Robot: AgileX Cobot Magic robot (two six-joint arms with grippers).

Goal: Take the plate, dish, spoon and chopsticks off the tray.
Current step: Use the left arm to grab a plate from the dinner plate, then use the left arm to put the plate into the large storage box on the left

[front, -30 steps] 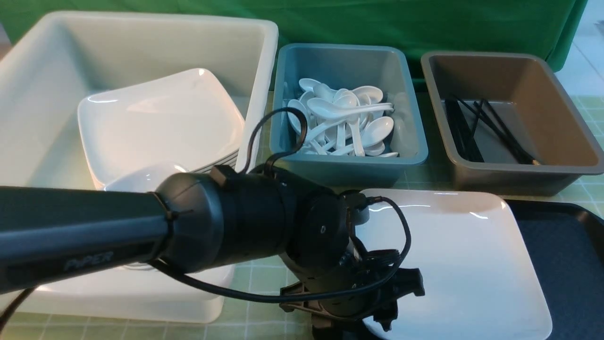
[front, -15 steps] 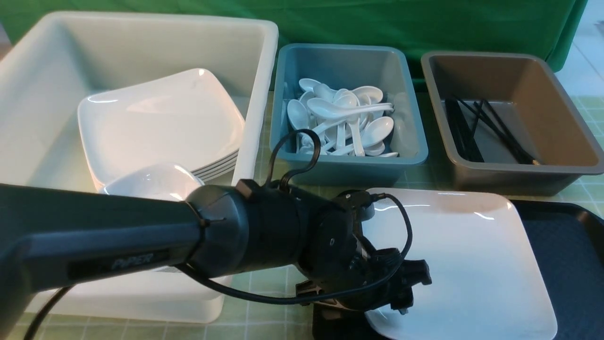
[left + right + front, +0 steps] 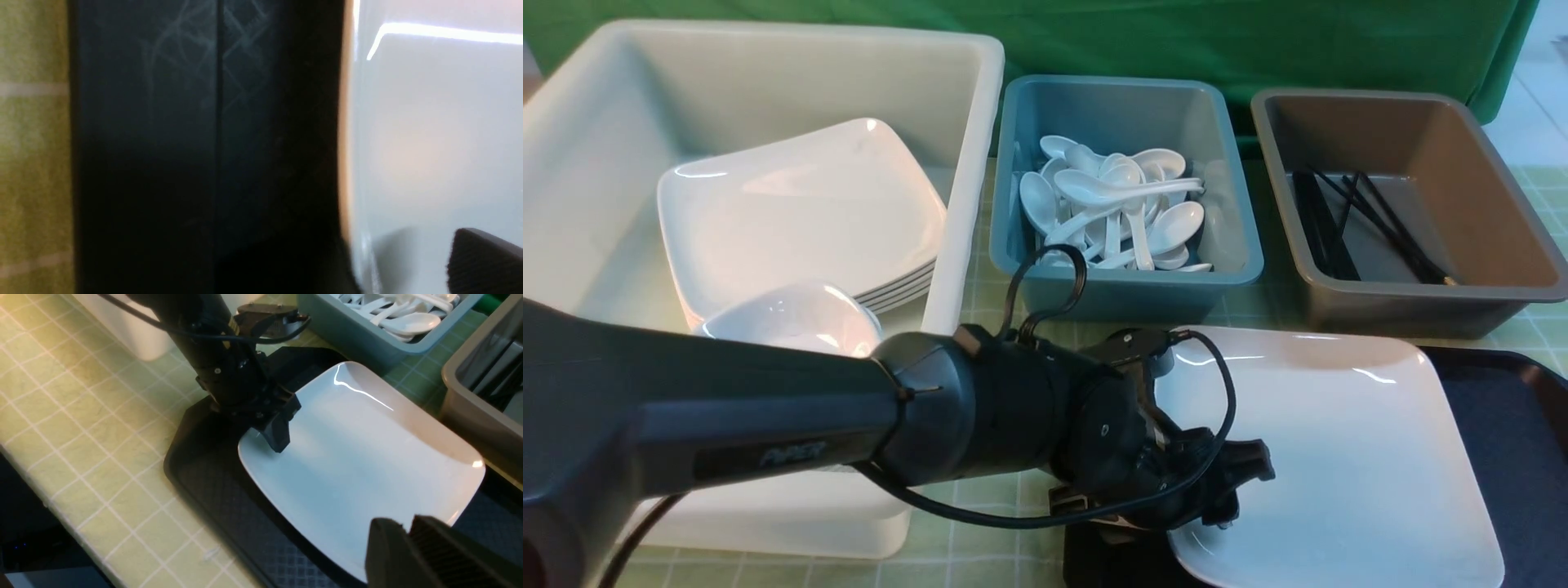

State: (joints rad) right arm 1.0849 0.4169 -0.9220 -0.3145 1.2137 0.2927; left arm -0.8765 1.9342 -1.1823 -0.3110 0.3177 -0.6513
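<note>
**Left gripper at the plate's rim; plate lies on the tray**

The plate (image 3: 1347,457) sits in the lower right of the front view. It rests on the tray (image 3: 1511,425), whose bare dark surface shows to the plate's right and in a patch at the bottom edge under the arm. The left arm crosses the lower left of the frame and ends at the left gripper (image 3: 1229,498), right at the plate's left edge. In the right wrist view one of its fingers (image 3: 278,437) lies on top of the rim, near the frame's centre. The jaws are still open, not pinching the rim. The left wrist view is blurred and shows dark tray between the cloth and the white rim.

The right gripper (image 3: 408,539) fills the lower right corner of its own view, over the plate's near corner. Its fingers are pressed together with nothing between them.

A cream tub (image 3: 980,122) at the upper left of the front view holds a stack of plates (image 3: 800,204) and a small dish (image 3: 792,314). At upper centre a teal tub (image 3: 1127,290) holds the spoons (image 3: 1119,204). At the upper right a brown tub (image 3: 1421,314) holds the chopsticks (image 3: 1372,220). All stand on a green checked tablecloth (image 3: 81,396).
</note>
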